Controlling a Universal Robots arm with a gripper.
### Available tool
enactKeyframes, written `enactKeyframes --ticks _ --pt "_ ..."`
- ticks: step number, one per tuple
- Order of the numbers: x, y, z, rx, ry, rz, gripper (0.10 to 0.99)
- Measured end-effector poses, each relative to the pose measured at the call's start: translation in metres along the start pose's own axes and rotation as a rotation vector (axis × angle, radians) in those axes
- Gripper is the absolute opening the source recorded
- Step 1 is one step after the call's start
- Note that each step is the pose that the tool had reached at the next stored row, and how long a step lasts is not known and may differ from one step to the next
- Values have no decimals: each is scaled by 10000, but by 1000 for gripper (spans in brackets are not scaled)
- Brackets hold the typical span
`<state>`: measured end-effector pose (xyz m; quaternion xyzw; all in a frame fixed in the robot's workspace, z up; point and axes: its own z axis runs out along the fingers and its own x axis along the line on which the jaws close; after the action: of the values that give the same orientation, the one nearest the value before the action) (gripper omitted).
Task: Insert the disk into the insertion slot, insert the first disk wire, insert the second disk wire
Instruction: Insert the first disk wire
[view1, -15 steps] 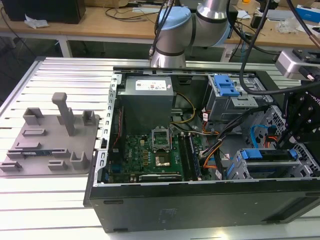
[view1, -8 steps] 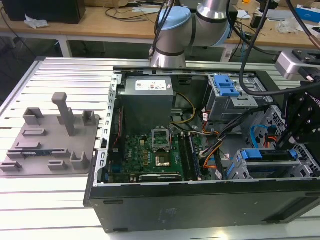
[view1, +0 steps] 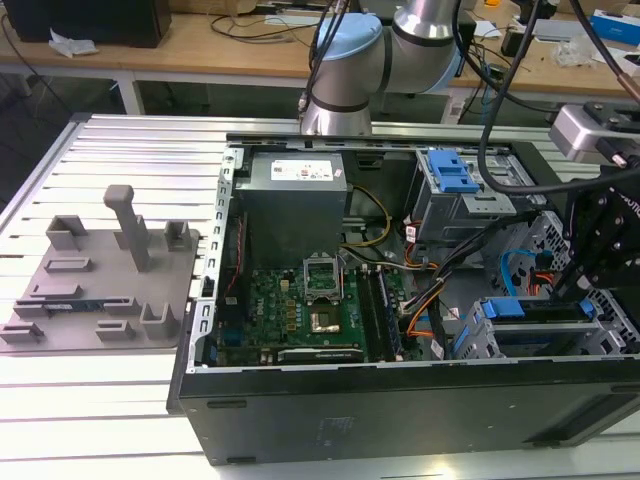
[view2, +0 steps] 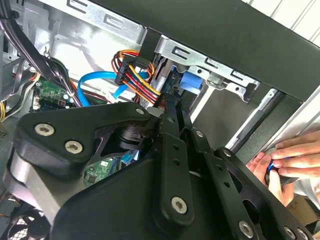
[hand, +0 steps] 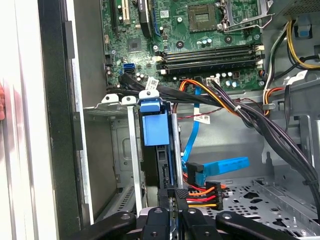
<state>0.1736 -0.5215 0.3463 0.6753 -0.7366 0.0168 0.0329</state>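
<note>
Squarely ahead of gripper (hand: 173, 199): disk (hand: 154, 131), seated on edge in insertion slot (hand: 131, 150), long axis pointing straight away from the fingertips, blue plastic frame tab at the far end, dark connector edge at the near end. Clenched on black wire plug (hand: 186, 193) with its fan of red, orange, yellow and black leads, touching or just short of that near edge; cannot tell which. Beside the plug, blue flat cable (hand: 222, 165), glossy and ribbon-like, angled end near the same edge. Slot walls of thin grey sheet metal, stamped and folded.
</note>
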Motion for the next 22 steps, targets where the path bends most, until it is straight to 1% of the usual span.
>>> enactKeyframes --ticks 22 --pt "7 0 38 1 6 -35 165"
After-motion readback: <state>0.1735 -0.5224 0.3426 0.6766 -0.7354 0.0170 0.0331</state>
